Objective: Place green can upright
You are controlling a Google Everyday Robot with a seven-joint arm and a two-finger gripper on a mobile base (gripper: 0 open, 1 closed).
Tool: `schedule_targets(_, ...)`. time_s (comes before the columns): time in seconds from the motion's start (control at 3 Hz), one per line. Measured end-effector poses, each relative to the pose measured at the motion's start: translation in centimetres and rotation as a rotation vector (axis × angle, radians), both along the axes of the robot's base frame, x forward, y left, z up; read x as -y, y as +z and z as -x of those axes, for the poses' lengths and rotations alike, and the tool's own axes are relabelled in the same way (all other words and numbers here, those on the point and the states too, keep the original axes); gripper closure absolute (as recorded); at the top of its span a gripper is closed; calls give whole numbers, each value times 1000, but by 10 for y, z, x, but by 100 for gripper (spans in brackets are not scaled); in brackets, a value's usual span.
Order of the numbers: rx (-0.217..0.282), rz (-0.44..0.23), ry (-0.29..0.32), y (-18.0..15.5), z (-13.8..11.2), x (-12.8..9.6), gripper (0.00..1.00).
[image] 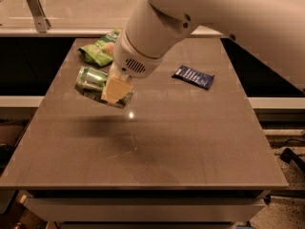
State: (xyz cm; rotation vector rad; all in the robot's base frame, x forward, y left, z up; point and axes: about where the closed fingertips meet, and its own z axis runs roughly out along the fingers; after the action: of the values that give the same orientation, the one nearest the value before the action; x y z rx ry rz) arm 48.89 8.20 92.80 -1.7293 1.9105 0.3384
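Note:
The green can (92, 82) is shiny green with a silver end. It lies on its side, tilted, in the air above the left half of the grey-brown table (190, 142). My gripper (116, 90) comes down from the big white arm and is shut on the green can, with a pale yellow finger pad (116, 88) across the can's front. The can's shadow falls on the table below it.
A crinkled green snack bag (99, 48) lies at the table's far left, just behind the can. A dark blue snack packet (193, 77) lies at the far right. A dark gap and a pale counter run behind the table.

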Motion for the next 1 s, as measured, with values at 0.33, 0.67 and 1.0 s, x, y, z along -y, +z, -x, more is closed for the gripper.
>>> schedule_targets(0.33, -76, -70, -1, -13, 10, -2, 100)
schedule_targets(0.67, -142, -146, -27, -26, 16, -1, 100)
schedule_targets(1.0, -183, -234, -76, -33, 21, 1, 100)
